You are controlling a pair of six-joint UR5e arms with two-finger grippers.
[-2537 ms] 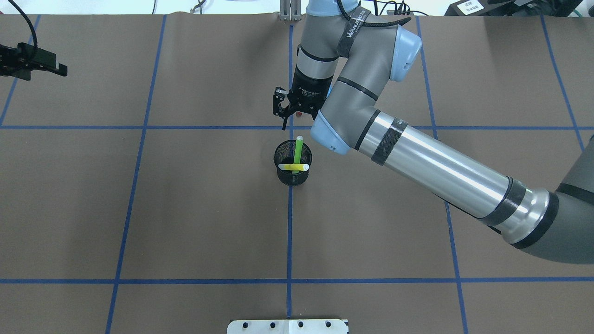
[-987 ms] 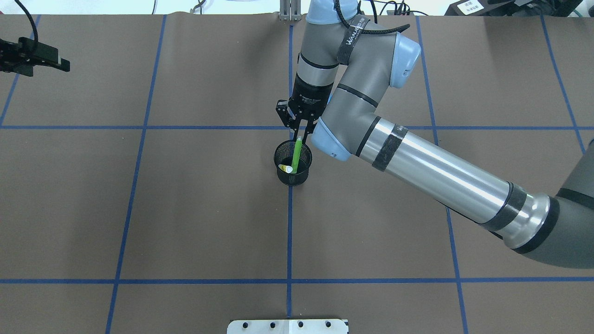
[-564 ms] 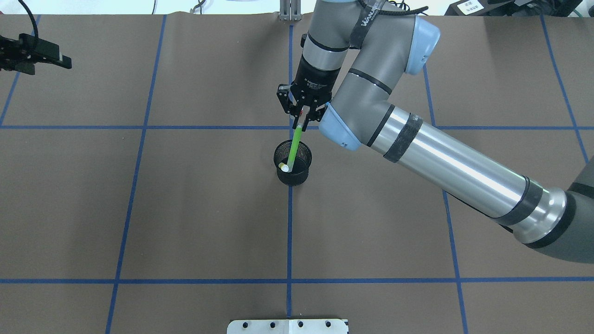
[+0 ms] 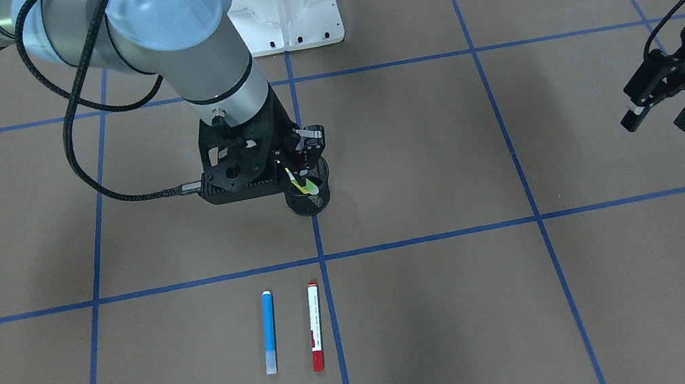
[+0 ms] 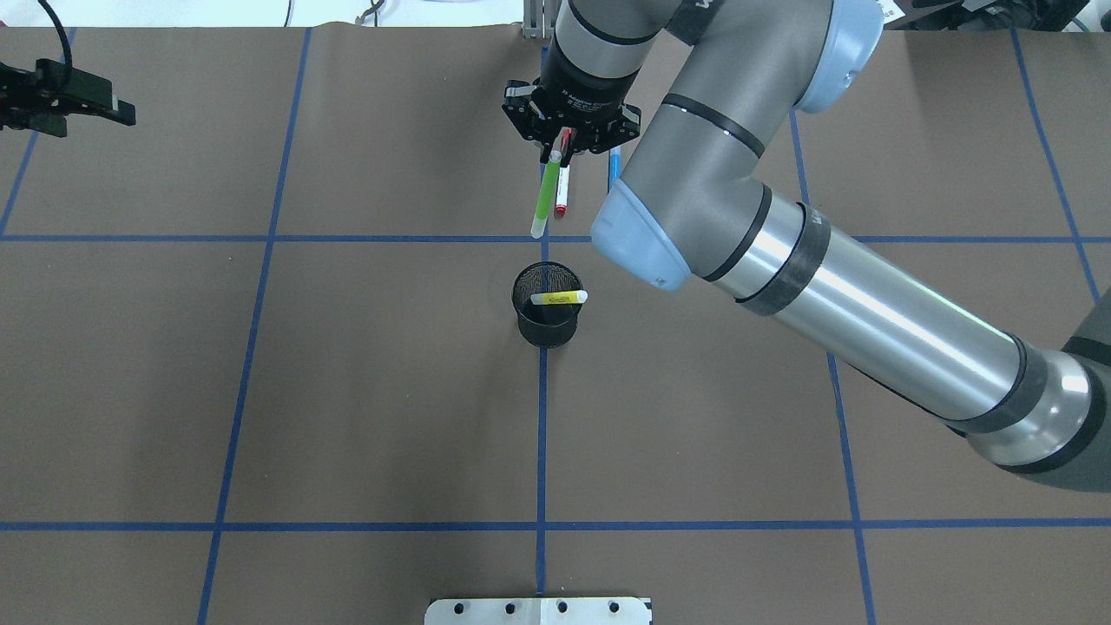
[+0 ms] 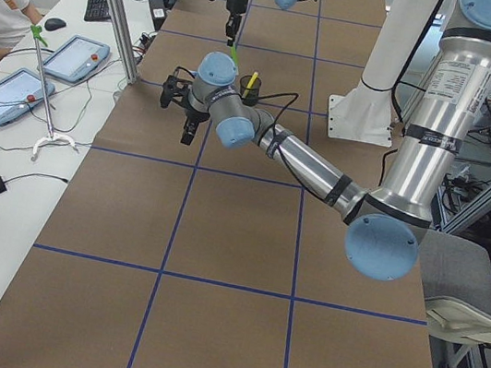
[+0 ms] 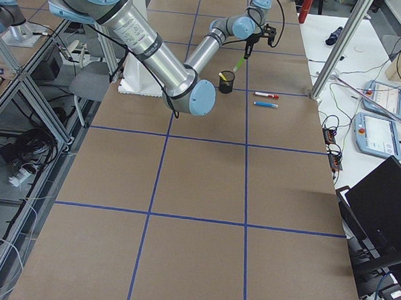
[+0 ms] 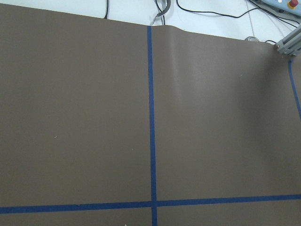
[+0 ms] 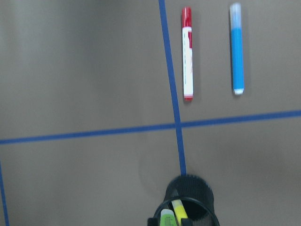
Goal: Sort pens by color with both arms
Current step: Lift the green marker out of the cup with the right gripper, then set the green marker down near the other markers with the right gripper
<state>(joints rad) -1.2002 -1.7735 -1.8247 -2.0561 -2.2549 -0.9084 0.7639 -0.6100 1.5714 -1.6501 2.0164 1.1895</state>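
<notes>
While the right gripper [image 5: 562,154] hung above the table [image 5: 347,391], its two fingers were pressed onto the upper end of the light green pen [image 5: 545,200], which dangled from them at a slant. From that pinch the pen's free lower tip pointed down and back toward the robot's side, and the side views showed the tip in the air, apart from the black mesh cup [image 5: 547,325]. That cup stood on the table below the gripper and a little nearer the robot than the fingers. Inside it leaned the yellow pen [image 5: 560,297], its white end resting at the rim on the gripper's arm side. Beyond the gripper, away from the robot, the red-ended pen [image 4: 315,325] and the blue pen [image 4: 270,330] lay flat on the brown cover, side by side, near each other but not touching, both running lengthwise away from the cup; the red-ended one lay just beside a blue tape line. From the right wrist camera they lay ahead of the cup, with the green cap and the yellow pen at the bottom edge. Well apart, the left gripper [image 4: 657,120] hovered with its fingers spread and nothing between them
</notes>
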